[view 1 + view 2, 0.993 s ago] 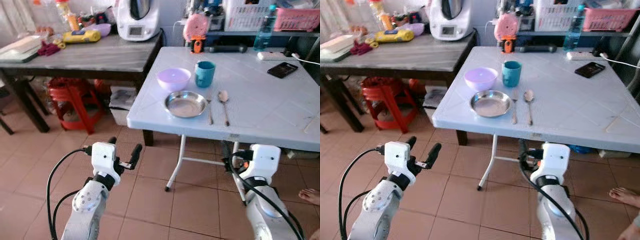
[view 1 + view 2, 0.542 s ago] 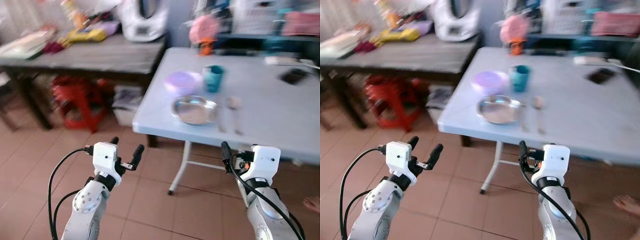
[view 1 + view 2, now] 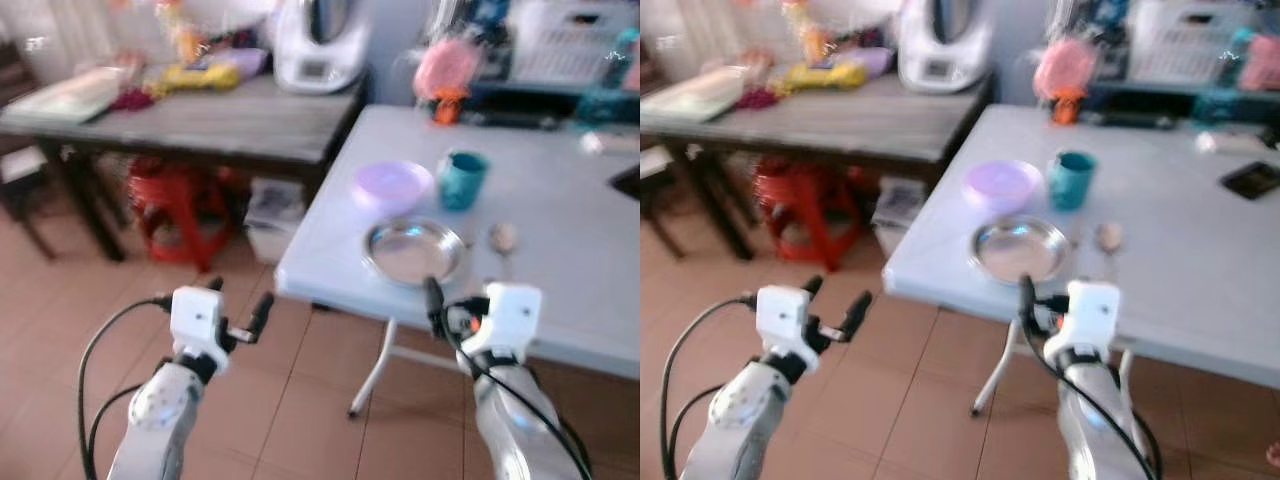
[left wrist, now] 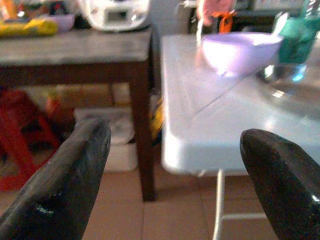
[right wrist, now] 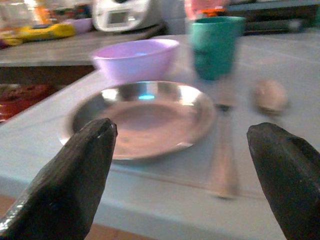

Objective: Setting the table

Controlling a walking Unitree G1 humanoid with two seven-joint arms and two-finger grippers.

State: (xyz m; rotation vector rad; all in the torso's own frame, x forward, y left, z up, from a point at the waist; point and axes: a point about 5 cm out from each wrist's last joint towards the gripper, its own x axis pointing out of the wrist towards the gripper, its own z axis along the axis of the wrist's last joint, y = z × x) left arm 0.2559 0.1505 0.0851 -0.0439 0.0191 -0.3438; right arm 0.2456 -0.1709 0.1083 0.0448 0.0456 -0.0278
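Standing close to worktop (image 3: 560,250) front edge; right hand (image 5: 185,180) wide, empty, facing plate (image 5: 142,117); left hand (image 4: 175,175) wide, empty. Risk: walking bump shifts plate, fork (image 5: 223,160).

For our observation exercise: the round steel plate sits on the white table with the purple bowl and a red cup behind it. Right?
Not quite: the cup is teal, not red, as the right wrist view shows. It stands behind the round steel plate beside the purple bowl on the white table.

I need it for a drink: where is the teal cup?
The teal cup stands on the white table, just right of the purple bowl and behind the metal plate.
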